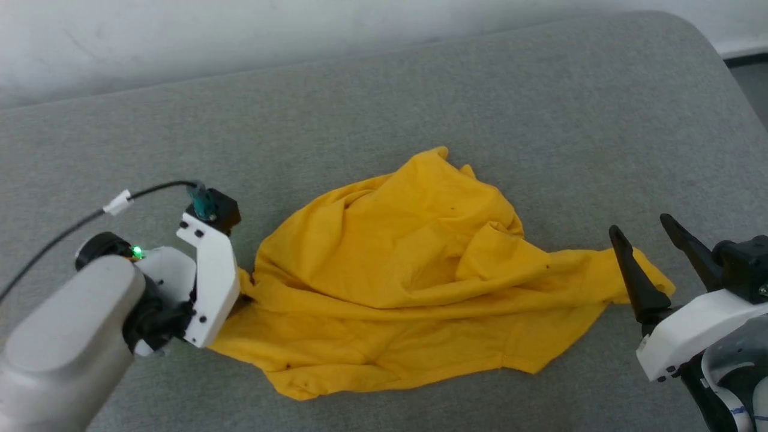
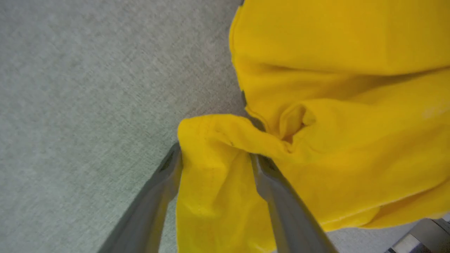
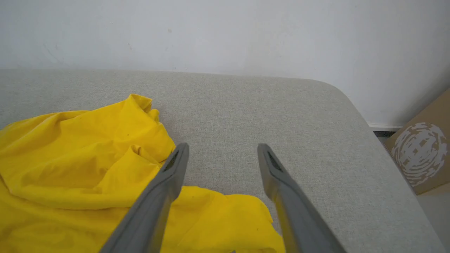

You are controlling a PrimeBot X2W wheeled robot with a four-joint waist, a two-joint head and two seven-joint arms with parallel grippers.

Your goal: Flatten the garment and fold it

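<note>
The garment (image 1: 408, 258), a mustard-yellow T-shirt, lies crumpled and plain side up in the middle of the grey padded surface (image 1: 384, 96). My left gripper (image 2: 216, 154) is at its left edge, jaws open, with a bunched fold of the cloth (image 2: 214, 168) between the two fingers. In the head view the white wrist mount (image 1: 207, 282) hides those fingers. My right gripper (image 1: 641, 225) stands open at the shirt's right corner (image 1: 648, 273), and its fingers (image 3: 175, 168) hang well above that corner without touching it (image 3: 225, 218).
The padded surface ends in a rounded corner at the far right (image 3: 337, 91), against a white wall (image 3: 225, 31). A cardboard box (image 3: 422, 154) stands beyond that corner. A black cable (image 1: 60, 231) trails from my left wrist.
</note>
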